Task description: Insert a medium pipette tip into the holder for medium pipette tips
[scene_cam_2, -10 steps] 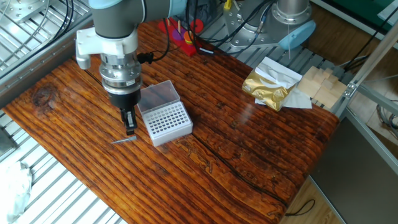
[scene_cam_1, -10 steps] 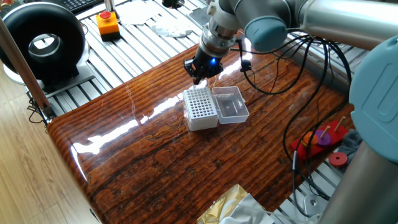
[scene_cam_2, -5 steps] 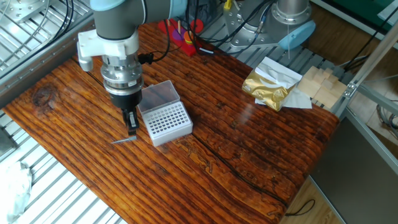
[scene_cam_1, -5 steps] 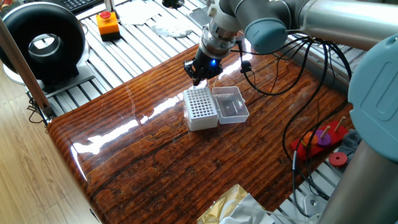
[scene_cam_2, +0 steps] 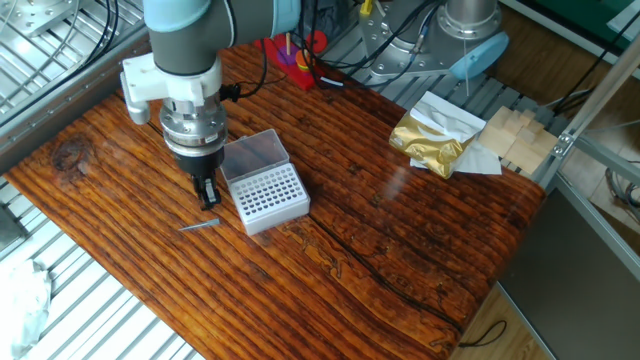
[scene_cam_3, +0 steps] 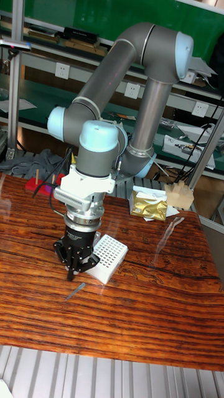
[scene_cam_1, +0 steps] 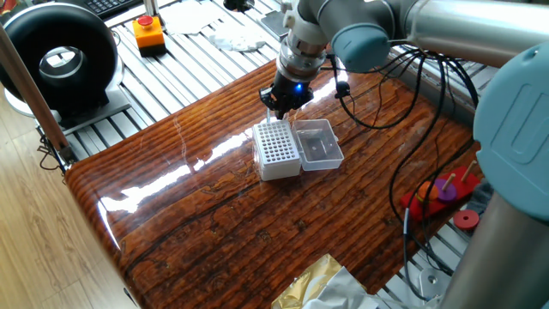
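Note:
The medium pipette tip (scene_cam_2: pixel 200 225) lies flat on the wooden table, just left of the holder; it also shows in the tall view as the pale tip (scene_cam_3: pixel 76 290). The holder (scene_cam_2: pixel 268 197) is a white box with a grid of holes, its clear lid (scene_cam_2: pixel 255 155) folded open behind it. My gripper (scene_cam_2: pixel 208 194) points straight down, a little above and behind the tip and close to the holder's left side. Its fingers narrow to a single dark point with no gap showing, and nothing is in them. From the opposite side, the tip shows beside the gripper (scene_cam_1: pixel 280 106), behind the holder (scene_cam_1: pixel 276 148).
A red stand with purple pieces (scene_cam_2: pixel 290 52) sits at the table's far edge beside cables. A gold foil bag (scene_cam_2: pixel 430 140) and wooden blocks (scene_cam_2: pixel 515 135) lie to the right. An orange button box (scene_cam_1: pixel 148 33) and a black round device (scene_cam_1: pixel 58 60) stand off the table.
The gripper has come down slightly toward the table and turned a little about its wrist. The tip and the holder have not moved.

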Controlling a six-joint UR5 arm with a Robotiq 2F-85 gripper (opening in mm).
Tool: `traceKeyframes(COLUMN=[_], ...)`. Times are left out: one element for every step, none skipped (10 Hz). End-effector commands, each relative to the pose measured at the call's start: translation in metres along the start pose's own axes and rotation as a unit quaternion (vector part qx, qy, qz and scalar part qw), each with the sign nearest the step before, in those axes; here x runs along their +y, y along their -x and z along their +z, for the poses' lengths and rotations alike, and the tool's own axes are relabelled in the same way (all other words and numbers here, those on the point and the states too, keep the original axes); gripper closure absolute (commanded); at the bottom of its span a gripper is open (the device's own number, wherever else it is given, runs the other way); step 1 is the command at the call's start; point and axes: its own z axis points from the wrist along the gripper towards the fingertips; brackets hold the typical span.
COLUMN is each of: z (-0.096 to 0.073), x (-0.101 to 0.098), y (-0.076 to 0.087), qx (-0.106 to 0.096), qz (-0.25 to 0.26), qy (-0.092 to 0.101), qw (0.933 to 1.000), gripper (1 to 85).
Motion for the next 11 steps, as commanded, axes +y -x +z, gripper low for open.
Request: traceKeyframes(z=[-0.004, -0.005, -0.007, -0.007, -0.005, -0.002, -0.001, -0.003, -0.007, -0.012, -0.013], x=[-0.01, -0.012, -0.012, -0.011, -0.008, -0.006, -0.006, -0.005, -0.004, 0.001, 0.005], y=[0.009, 0.007, 0.006, 0.006, 0.008, 0.01, 0.012, 0.012, 0.012, 0.01, 0.005], qx=[-0.002, 0.007, 0.014, 0.021, 0.021, 0.023, 0.022, 0.026, 0.034, 0.047, 0.06], qz=[-0.011, -0.016, -0.017, -0.014, -0.012, -0.013, -0.013, -0.013, -0.012, -0.005, 0.0], qy=[-0.023, -0.029, -0.033, -0.039, -0.039, -0.041, -0.043, -0.044, -0.047, -0.047, -0.045], qw=[0.9997, 0.9994, 0.9992, 0.9989, 0.999, 0.9988, 0.9987, 0.9986, 0.9982, 0.9978, 0.9972], gripper=[84.7, 84.7, 84.7, 84.7, 84.7, 84.7, 84.7, 84.7, 84.7, 84.7, 84.7])
